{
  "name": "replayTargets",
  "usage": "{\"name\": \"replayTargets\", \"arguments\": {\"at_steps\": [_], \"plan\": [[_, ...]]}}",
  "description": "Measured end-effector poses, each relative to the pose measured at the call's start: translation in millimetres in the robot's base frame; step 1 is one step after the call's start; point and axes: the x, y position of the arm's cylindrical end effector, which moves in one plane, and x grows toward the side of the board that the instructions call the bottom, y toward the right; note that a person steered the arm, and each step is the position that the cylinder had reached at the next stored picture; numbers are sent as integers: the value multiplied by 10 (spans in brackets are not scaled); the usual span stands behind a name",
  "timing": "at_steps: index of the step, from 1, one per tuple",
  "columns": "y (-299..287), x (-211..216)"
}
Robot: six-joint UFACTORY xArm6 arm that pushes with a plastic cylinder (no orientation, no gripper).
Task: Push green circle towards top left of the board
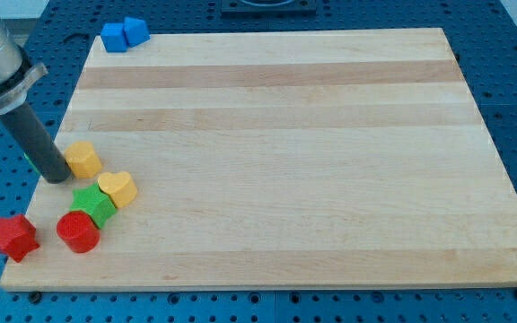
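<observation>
My dark rod comes down from the view's top left, and my tip (pixel 58 178) rests near the board's left edge, touching the left side of a yellow hexagon-like block (pixel 83 158). A thin green sliver (pixel 28 159) shows just left of the rod. It may be the green circle, mostly hidden behind the rod. A green star (pixel 93 205) lies below and right of my tip, wedged between a yellow heart (pixel 118 188) and a red circle (pixel 78 231).
A red star (pixel 12 238) sits at the wooden board's (pixel 285 135) bottom left corner, partly off its edge. Two blue blocks (pixel 113 37) (pixel 136 30) sit together at the board's top left corner.
</observation>
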Motion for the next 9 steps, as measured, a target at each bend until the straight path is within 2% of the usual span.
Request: {"name": "replayTargets", "arguments": {"at_steps": [1,2,3,4,6,7,8,9], "plan": [[89,143],[6,504],[-298,502],[-296,361],[-296,-583],[-211,-875],[-281,-742],[-298,-827]]}}
